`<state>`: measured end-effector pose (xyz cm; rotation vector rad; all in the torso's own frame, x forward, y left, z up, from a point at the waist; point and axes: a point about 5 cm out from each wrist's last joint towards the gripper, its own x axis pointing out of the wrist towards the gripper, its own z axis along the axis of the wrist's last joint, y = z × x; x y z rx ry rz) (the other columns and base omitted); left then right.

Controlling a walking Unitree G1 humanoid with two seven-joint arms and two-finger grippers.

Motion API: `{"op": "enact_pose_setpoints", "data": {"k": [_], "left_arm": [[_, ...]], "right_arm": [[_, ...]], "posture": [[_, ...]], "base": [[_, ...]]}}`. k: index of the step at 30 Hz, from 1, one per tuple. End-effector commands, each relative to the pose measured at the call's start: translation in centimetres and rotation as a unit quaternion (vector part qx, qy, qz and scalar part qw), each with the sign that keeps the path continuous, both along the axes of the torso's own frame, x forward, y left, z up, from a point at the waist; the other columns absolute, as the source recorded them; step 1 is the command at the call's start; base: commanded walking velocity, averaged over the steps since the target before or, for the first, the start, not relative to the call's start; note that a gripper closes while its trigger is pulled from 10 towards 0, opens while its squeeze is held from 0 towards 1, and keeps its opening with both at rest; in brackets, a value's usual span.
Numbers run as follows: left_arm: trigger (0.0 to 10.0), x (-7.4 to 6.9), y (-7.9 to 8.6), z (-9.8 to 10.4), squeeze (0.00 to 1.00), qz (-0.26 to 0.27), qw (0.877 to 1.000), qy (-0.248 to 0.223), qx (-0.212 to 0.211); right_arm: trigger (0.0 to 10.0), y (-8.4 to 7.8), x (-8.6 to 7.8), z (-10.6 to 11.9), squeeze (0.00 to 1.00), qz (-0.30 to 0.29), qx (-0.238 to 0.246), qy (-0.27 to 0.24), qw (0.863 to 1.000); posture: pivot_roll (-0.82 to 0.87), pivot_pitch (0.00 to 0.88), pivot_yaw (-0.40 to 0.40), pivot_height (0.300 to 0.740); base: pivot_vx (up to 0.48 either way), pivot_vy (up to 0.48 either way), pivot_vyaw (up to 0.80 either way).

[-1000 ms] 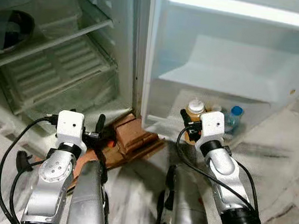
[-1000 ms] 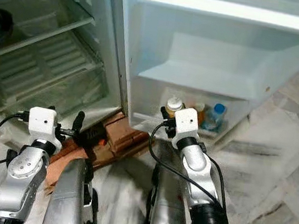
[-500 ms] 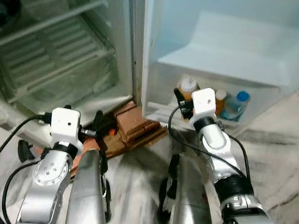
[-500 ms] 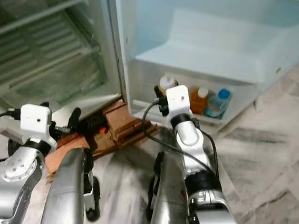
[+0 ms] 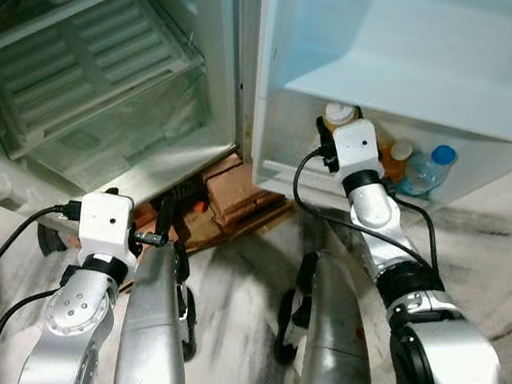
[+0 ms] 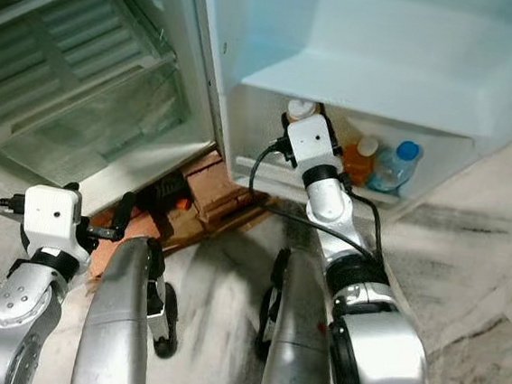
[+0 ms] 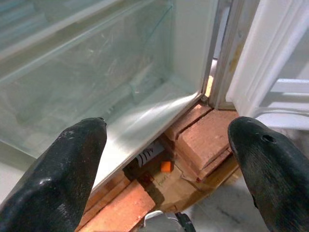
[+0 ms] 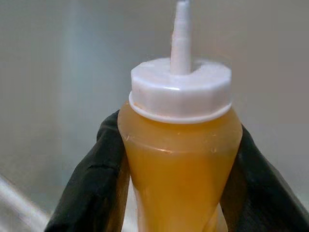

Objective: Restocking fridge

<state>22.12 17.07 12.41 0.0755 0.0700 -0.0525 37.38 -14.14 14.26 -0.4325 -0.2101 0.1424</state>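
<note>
A squeeze bottle [image 8: 179, 159] of orange-yellow sauce, with a white cap and a thin nozzle, is clamped between the two black fingers [image 8: 91, 179] of the right claw [image 8: 178, 193]. It is held upright at the lowest shelf of the open fridge door [image 5: 413, 71], with its white cap seen just above the wrist camera in the head views. On that door shelf [image 6: 267, 170], two more items are already lodged: a small white-capped bottle [image 6: 361, 159] and, beside it, a clear blue-capped bottle [image 6: 393, 167]. The held bottle is judged to be at or just inside the shelf's left end; whether its base rests on the shelf cannot be told, since the base is hidden by the arm.

The left claw [image 7: 169, 159] is held low with its fingers wide apart and nothing between them, facing the foot of the fridge, where bricks [image 7: 205, 140] are stacked under the cabinet. Apart from a dark round pot or bowl on the upper shelf, the glass shelves [image 5: 78, 57] and the clear drawer [image 7: 96, 72] inside the cabinet appear unstocked.

The task is judged to be partly done: two bottles are placed and a third is being delivered. Lowering, release and withdrawal of the right claw are left, along with whatever further stock may remain.
</note>
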Motion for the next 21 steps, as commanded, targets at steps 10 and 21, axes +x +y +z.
{"op": "enact_pose_setpoints", "data": {"k": [10,21], "left_arm": [[10.0,-2.0,0.1,-0.6,0.0,0.007,0.999,0.04,-0.006],[10.0,-1.8,0.0,-0.4,0.0,0.005,0.999,0.043,-0.006]], "right_arm": [[10.0,-1.1,-1.0,-4.1,0.0,-0.034,-0.041,0.079,0.995],[10.0,-3.3,-1.3,-5.2,0.0,-0.109,0.003,0.126,0.986]], "posture": [[0.21,0.447,0.015,0.564],[0.21,0.452,0.022,0.564]], "base": [[0.0,0.0,0.0],[0.0,0.0,0.0]]}}
